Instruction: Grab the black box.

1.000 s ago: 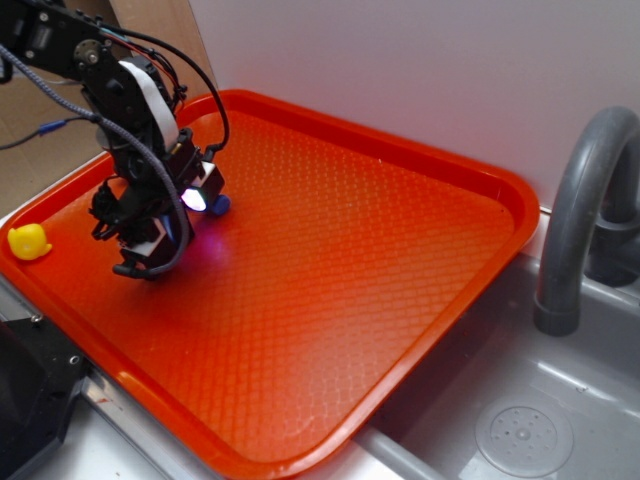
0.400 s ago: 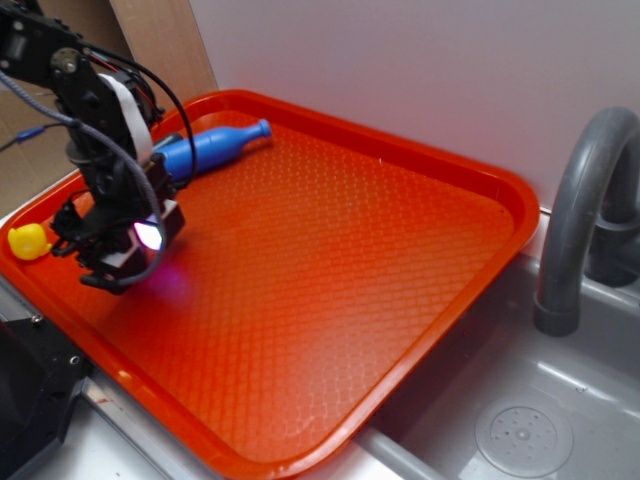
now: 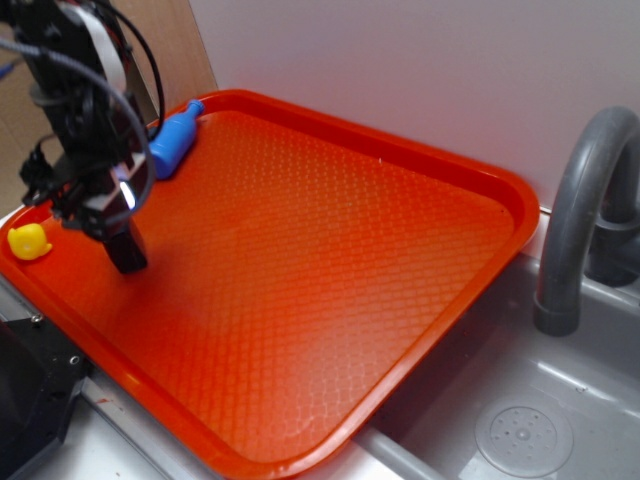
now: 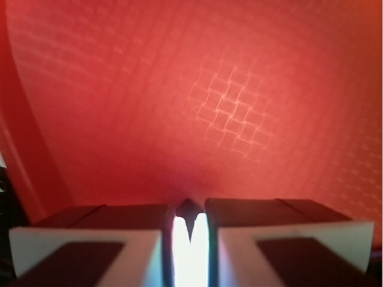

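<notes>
High side view; close wrist view

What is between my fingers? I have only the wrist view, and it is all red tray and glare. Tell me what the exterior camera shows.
Observer: The black box hangs end-down from the gripper, pinched at its top. Its lower end is close to the tray; I cannot tell whether it touches.
Operator: List what else is on that tray.
Observer: A blue toy bottle lies by the far rim behind the arm, apart from the box.
Operator: Go on.
Observer: A yellow duck sits at the tray's edge on the picture's left, also clear of the box.
</notes>
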Motion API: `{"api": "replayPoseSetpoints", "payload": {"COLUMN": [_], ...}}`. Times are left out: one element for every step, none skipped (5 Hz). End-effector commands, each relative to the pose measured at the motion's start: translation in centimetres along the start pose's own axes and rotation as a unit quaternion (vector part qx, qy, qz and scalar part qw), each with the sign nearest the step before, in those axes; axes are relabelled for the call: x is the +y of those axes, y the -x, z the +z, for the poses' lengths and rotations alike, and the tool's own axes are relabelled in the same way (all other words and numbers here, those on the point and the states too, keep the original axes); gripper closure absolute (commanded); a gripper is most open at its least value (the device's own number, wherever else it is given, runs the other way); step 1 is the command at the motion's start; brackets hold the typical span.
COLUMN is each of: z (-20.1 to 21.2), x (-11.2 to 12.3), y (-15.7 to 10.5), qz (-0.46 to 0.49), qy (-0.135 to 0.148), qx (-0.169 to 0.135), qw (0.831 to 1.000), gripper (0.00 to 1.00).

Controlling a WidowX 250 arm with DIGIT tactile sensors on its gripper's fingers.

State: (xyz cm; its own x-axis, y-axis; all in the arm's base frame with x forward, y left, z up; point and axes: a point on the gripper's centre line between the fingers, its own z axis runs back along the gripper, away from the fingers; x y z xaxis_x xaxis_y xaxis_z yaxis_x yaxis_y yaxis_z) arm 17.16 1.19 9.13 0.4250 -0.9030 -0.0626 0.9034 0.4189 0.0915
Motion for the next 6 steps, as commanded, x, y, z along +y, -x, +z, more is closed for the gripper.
{"api": "replayPoseSetpoints", "payload": {"z": [2.5,1.9,0.7,-1.3,-3.2,-4.8], "x": [0.9,1.1,1.7,2.4,1.9,1.0], "y": [2.0,4.0,4.8,4.7,4.1,3.8], "qz": [-0.092,-0.187,-0.193,-0.195,-0.214,-0.226], "qy": [-0.013,-0.039,-0.031,-0.013,0.008,0.029], "qx": [-0.053,-0.081,-0.056,-0.032,-0.019,-0.01], "qw": [0.994,0.978,0.979,0.98,0.977,0.974], "gripper": [0.0,0.0,0.0,0.0,0.0,0.0]}}
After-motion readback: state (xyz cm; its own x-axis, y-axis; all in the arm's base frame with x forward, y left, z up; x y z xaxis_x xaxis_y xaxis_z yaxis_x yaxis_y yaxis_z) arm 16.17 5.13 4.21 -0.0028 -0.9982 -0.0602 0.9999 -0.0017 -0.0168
